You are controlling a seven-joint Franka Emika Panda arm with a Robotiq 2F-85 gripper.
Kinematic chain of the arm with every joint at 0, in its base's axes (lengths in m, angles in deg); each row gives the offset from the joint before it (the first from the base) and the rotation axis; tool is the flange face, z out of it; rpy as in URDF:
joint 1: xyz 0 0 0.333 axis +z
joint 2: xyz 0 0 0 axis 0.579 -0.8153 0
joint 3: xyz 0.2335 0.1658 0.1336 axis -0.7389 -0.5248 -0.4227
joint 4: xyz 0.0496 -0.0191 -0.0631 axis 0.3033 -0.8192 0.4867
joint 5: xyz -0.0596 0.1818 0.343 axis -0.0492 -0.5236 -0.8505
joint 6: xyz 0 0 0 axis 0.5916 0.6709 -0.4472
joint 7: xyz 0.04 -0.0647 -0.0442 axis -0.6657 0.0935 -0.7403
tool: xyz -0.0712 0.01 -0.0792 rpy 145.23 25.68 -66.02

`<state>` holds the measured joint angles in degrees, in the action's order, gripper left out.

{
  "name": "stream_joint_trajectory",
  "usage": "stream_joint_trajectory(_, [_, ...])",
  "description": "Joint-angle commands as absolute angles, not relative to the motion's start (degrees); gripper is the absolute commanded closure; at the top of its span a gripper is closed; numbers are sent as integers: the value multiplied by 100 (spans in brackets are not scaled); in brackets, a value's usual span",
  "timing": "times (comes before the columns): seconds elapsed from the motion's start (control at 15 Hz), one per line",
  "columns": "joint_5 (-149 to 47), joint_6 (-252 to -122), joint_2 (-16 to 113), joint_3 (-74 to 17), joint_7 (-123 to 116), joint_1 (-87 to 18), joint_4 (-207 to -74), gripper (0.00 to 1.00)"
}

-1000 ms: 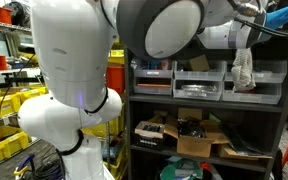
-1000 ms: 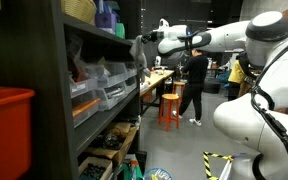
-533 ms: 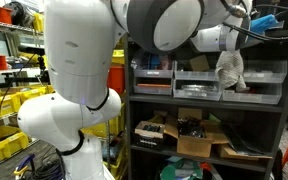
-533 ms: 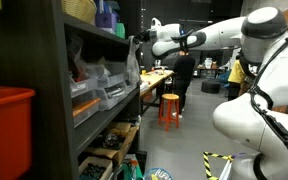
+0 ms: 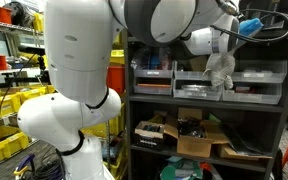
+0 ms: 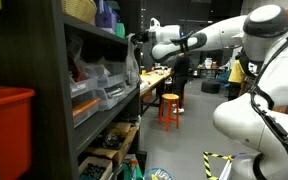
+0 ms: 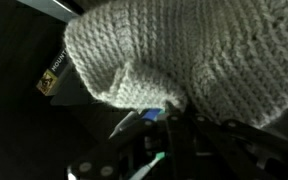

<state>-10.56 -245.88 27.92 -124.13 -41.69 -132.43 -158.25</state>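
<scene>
White robot arm reaching toward the upper front edge of the table (image 5: 254,105), a dark rack of shelves. Gripper (image 5: 222,52) clamped on a cream knitted cloth (image 5: 220,72), pinched near its top, the rest hanging limp in the air. Cloth just in front of a row of grey drawer bins (image 5: 189,88) on the table's upper shelf; impossible to tell whether touching them. On a lower shelf, cardboard boxes (image 5: 196,143) among dark clutter. In an exterior view from the side, same cloth (image 6: 133,68) dangling beside the table's front edge, gripper (image 6: 139,42) just above it. In the wrist view, coarse knit of the cloth (image 7: 184,50) filling most of the frame, gripper (image 7: 169,125) half hidden beneath it. Yellow crates (image 5: 9,105) well apart from the table. Red bin (image 6: 6,118) close to the camera beside the table's near end. Orange stool (image 6: 170,108) far beyond the cloth.
</scene>
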Motion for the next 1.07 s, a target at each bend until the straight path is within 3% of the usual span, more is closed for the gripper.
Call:
stream_joint_trajectory(0.0, [-922, -24787, 2965, -12607, -4157, -13547, -16260, 99])
stream_joint_trajectory(0.53, [-518, -25050, 2789, -13180, -4371, -14102, -16931, 99])
stream_joint_trajectory(1.0, [-774, -25043, 2913, -13121, -4282, -14023, -16656, 99])
